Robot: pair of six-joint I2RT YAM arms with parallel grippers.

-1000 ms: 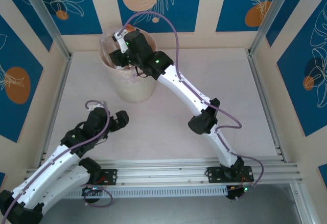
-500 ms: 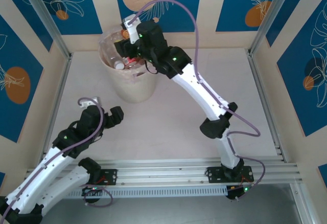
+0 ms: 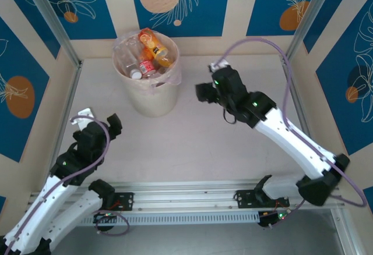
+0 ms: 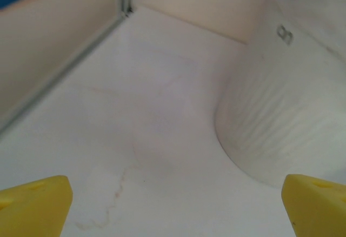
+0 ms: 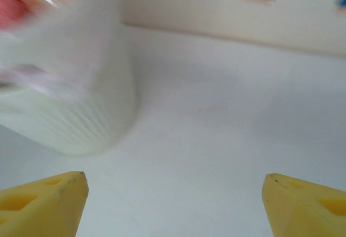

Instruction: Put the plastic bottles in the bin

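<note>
We see the bin point(image 3: 150, 99) at 11 o'clock on the tabletop point(image 3: 233, 144), with the plastic bottles point(image 3: 150, 57) heaped inside it, an orange-labelled one on top. Our right hand point(image 3: 203, 89) hangs at 3 o'clock of the bin, apart from it, fingers spread wide and empty. Our left hand point(image 3: 112, 124), at 7 o'clock, is likewise spread and empty.

You stood at a lab robot cell: silver aluminium frame posts point(image 3: 51, 19), blue leaf-printed wall panels point(image 3: 201, 4), a pale tabletop point(image 3: 192, 141), and a slotted metal rail point(image 3: 186, 194) along its near edge.
</note>
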